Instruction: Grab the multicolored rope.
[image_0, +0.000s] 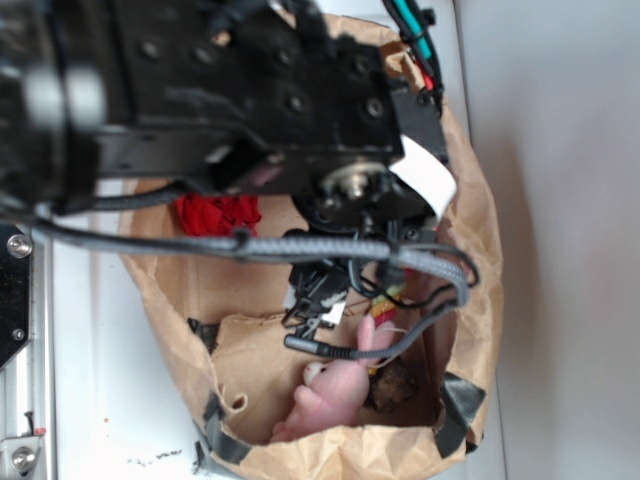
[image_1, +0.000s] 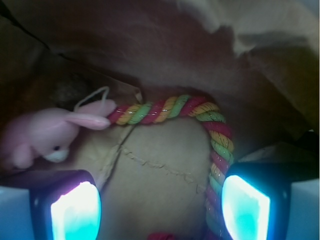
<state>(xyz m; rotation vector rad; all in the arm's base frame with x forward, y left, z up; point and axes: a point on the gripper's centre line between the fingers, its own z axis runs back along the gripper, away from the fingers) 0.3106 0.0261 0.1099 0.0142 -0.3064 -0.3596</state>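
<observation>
One rope (image_1: 170, 111), one rabbit (image_1: 47, 135), one red ruffled thing and one paper bag (image_0: 470, 240) make up the scene, with one gripper (image_1: 160, 202) above them.

Taking the rabbit as landmark: in the wrist view the rope starts right at the tips of its ears, apparently touching them, runs away from it across the bag floor, then bends and drops down along the inner edge of the right finger (image_1: 245, 207). The left finger (image_1: 75, 212) sits just below the rabbit. The jaws stand wide apart, both pads glowing, with bare brown paper between them and nothing clamped. A thin white loop lies just above the rabbit's ears.

In the exterior view the rabbit lies at the near end of the bag; the ruffled thing is well beyond it, at the far end, largely hidden under the black arm (image_0: 250, 90). The rope there is almost wholly hidden by gripper and cables (only a small red-and-yellow bit shows just above the rabbit). A dark brown lump beside the rabbit is hard to make out. The rope's lower end is cut off by the wrist frame's edge.
</observation>
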